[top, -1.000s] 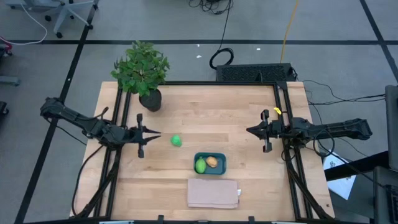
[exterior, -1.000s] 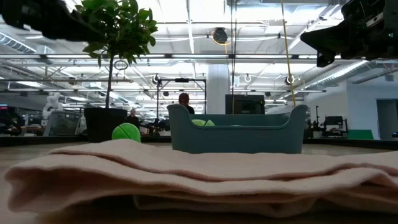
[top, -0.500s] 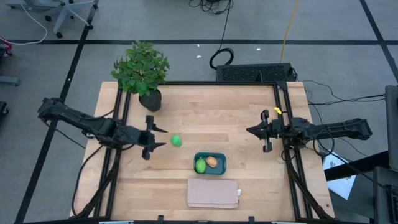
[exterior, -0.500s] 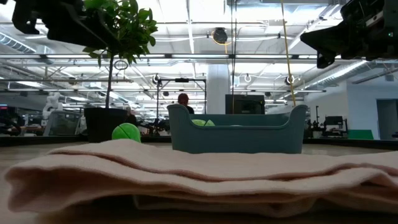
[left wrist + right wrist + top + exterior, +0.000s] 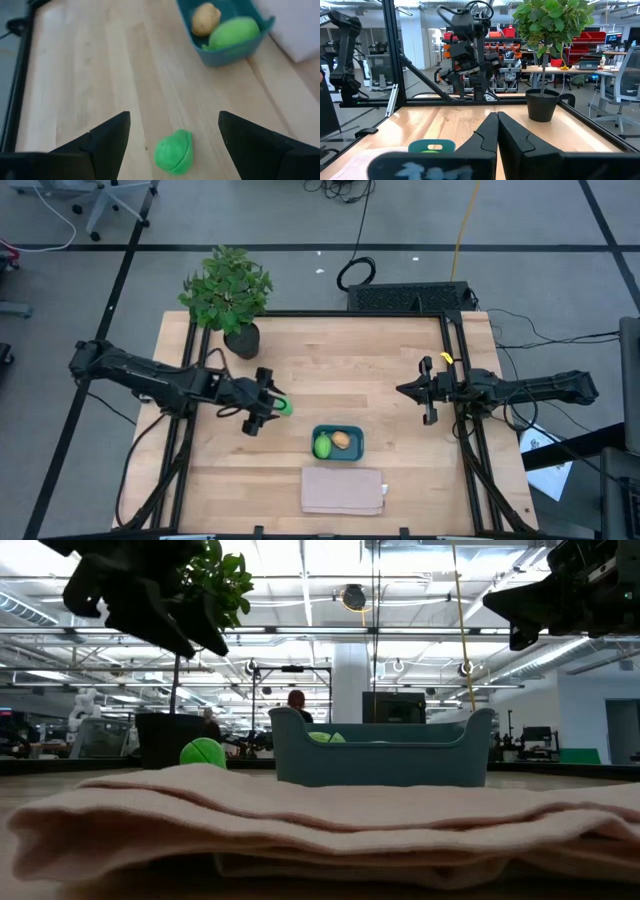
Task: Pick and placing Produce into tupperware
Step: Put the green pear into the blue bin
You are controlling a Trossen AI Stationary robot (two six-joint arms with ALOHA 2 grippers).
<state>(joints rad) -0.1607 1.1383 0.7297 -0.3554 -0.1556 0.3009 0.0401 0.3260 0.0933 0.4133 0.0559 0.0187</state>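
Already in the tupperware [image 5: 338,443]: two produce pieces [image 5: 220,26].

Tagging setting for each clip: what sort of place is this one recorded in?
Most likely a robotics lab or workshop: a wooden table in a black frame, another robot arm beyond it, and office chairs at desks behind the potted plant.

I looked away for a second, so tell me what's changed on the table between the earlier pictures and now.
The left gripper moved across the table toward the bright green ball and opened; its fingers are still well above the ball, which has not been grasped or moved. The right gripper stayed shut in the same spot. The teal container, with the lime-green piece and orange-tan piece inside, did not move.
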